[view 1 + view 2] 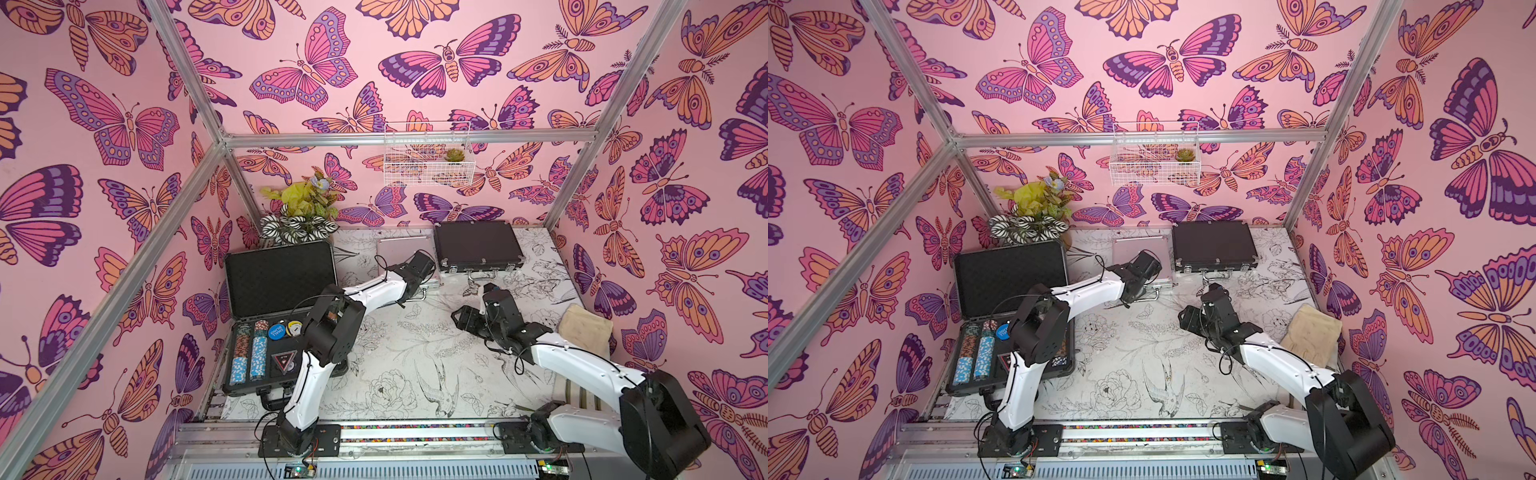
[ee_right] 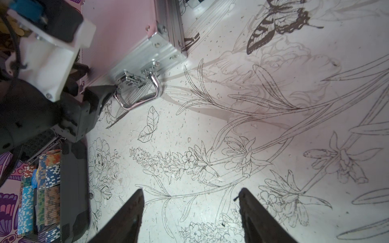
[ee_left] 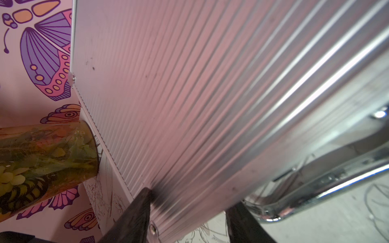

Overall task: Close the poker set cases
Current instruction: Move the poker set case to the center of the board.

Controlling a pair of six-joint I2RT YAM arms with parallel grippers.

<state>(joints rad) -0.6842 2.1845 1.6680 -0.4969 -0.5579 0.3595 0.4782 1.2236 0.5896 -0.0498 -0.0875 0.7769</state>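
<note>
Progress by appearance: two of three closed. Medium black case [image 1: 476,245], far right on the counter [image 1: 415,357], lies shut. Small silver case [image 1: 401,251], far centre, has its lid down; whether its latches [image 2: 130,79] are fastened cannot be told. Large black case [image 1: 278,278], near left, is open with its upper half upright and chips [image 1: 258,353] exposed; it is left to close.

Left end effector [image 3: 190,197]: jaws apart, astride the near edge of the small silver case, one fingertip [image 3: 145,195] against the ribbed top; no clamping visible.

Right end effector [image 2: 189,210]: jaws apart, holding nothing, over bare counter.
</note>
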